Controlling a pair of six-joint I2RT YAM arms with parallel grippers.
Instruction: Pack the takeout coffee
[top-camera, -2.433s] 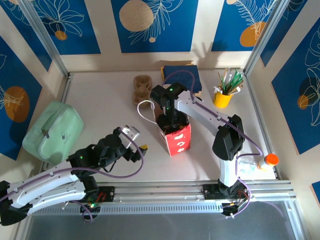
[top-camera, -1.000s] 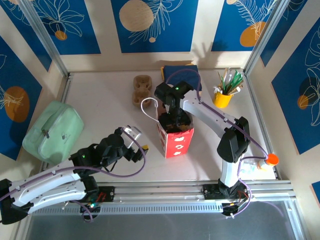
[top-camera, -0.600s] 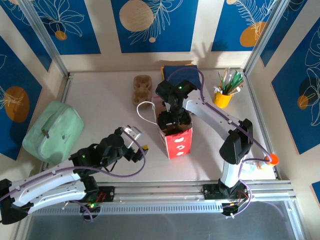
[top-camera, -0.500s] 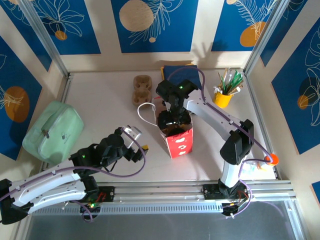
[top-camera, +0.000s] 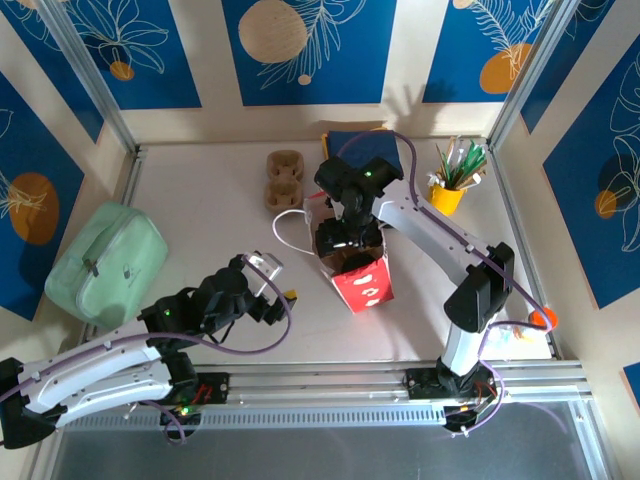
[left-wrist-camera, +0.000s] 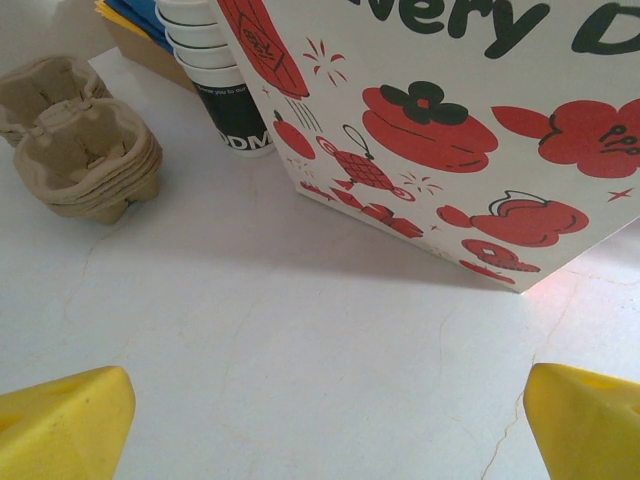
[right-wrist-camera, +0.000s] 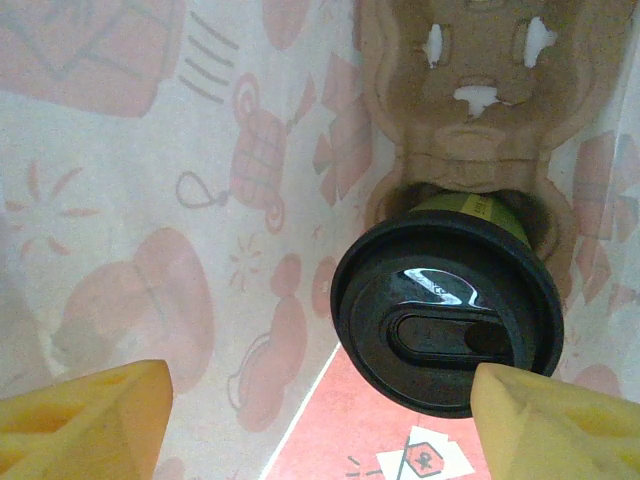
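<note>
The takeout coffee (right-wrist-camera: 447, 325), a green-sided cup under a round black lid, sits in a brown cardboard carrier (right-wrist-camera: 480, 110) inside the red-and-white paper bag (top-camera: 362, 280). My right gripper (right-wrist-camera: 320, 425) is down in the bag's mouth (top-camera: 345, 238), just above the lid. It is open, its yellow fingers spread wide; the right one overlaps the lid's edge in this view. My left gripper (top-camera: 270, 285) hovers well above the table left of the bag (left-wrist-camera: 450, 120). That gripper (left-wrist-camera: 322, 430) is open with nothing between its fingers.
Stacked cardboard carriers (top-camera: 284, 178) and a stack of lidless cups (left-wrist-camera: 215, 60) stand behind the bag. Blue napkins (top-camera: 365, 150) and a yellow cup of sticks (top-camera: 447, 190) are at the back right. A green pouch (top-camera: 105, 260) lies at the left. An orange-capped bottle (top-camera: 542, 318) stands near right.
The right arm's elbow has swung right and nearer. The bag has shifted slightly right and turned, its handle loop moving with it. The left arm has stayed still.
</note>
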